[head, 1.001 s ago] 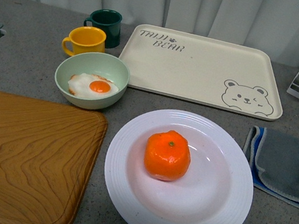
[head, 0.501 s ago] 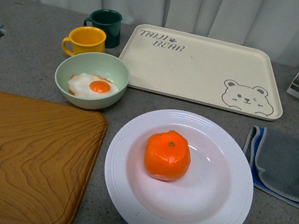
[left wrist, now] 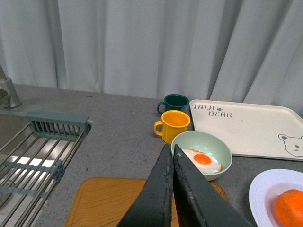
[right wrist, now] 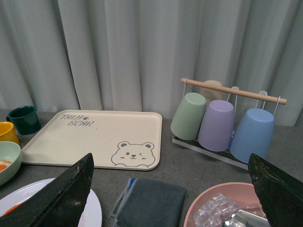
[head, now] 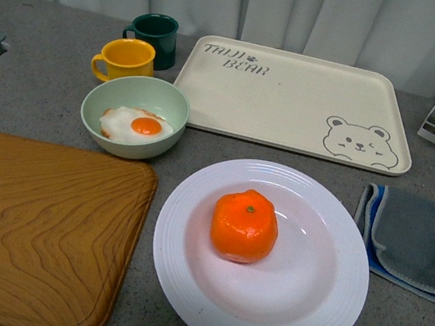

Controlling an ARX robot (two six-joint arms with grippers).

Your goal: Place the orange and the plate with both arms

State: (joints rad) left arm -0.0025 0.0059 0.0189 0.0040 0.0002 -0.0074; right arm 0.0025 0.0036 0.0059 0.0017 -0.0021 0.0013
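The wooden board (head: 34, 225) fills the near left of the grey counter, and the cream bear tray (head: 293, 105) lies at the back. In front of the tray sits the white plate (head: 174, 280), just beside the board's right edge. A folded grey cloth (head: 424, 245) lies to the plate's right. The left gripper (left wrist: 173, 147) has its fingers pressed together with nothing between them and hangs above the board. The right gripper (right wrist: 169, 156) is spread wide and empty, above the cloth. The pale green bowl (head: 133, 150) stands between the board and the tray. The orange (head: 245, 225) rests in the middle of the plate, stem dot up. A yellow mug (head: 126, 62) and a dark green mug (head: 156, 37) stand behind the bowl. A fried egg (head: 136, 127) lies in the bowl.
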